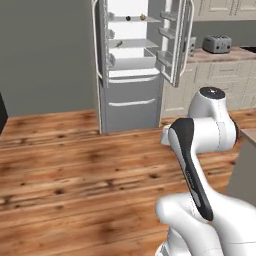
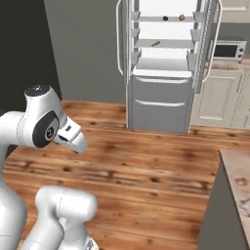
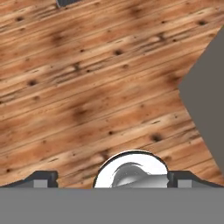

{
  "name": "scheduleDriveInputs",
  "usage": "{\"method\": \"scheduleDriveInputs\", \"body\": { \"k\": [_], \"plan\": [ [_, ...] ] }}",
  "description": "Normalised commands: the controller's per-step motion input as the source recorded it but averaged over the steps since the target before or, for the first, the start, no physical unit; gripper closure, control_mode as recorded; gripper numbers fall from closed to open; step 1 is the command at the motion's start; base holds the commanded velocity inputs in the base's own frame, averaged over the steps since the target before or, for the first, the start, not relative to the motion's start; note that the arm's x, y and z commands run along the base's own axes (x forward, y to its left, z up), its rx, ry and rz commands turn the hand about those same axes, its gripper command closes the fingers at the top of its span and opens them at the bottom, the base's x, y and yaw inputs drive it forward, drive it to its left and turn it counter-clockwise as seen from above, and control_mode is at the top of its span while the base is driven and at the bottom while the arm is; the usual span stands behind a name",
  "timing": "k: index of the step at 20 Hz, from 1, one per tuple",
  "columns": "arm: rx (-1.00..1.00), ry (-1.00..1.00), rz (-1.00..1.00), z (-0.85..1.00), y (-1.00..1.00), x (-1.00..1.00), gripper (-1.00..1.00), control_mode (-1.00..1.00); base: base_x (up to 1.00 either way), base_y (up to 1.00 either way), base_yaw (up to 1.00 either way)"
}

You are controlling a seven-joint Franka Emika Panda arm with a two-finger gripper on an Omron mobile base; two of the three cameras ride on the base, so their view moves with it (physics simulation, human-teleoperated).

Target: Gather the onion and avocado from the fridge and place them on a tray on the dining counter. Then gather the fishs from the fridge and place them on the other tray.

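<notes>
A simulated kitchen with a wood-plank floor (image 1: 75,170) and a grey wall. At the far side stands the fridge (image 1: 135,65), a tall grey French-door unit with both upper doors swung open and its two lower drawers shut. On its top shelf, toward the right end, sits a small dark item too tiny to name, and just right of it the onion (image 1: 143,17), a small golden-brown ball (also seen in the right base view (image 2: 181,17)). A thin dark object lies on the shelf below, toward the left. To the right of the fridge run cream cabinets, and a grey toaster (image 1: 216,44) rests on their worktop; from the other side a microwave (image 2: 228,50) shows there too. The white arm is folded in the foreground, well apart from the fridge. At the lower right of the right base view is a corner of the dining counter (image 2: 239,180), beige marbled stone. The pincer (image 3: 112,179) points down at bare floor, its two dark tips spread wide with nothing between them.
</notes>
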Motion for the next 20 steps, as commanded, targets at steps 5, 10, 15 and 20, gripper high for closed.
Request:
{"method": "scheduleDriveInputs", "body": {
  "k": [5,10,15,20],
  "plan": [
    [0.0,0.0,0.0,0.0,0.0,0.0,-1.0,1.0,1.0,-0.02,0.0],
    [0.0,0.0,0.0,0.0,0.0,0.0,-1.0,1.0,0.99,-0.15,0.01],
    [0.0,0.0,0.0,0.0,0.0,0.0,-1.0,1.0,0.81,-0.34,0.05],
    [0.0,0.0,0.0,0.0,0.0,0.0,-1.0,1.0,0.6,-0.5,0.09]
  ]
}}
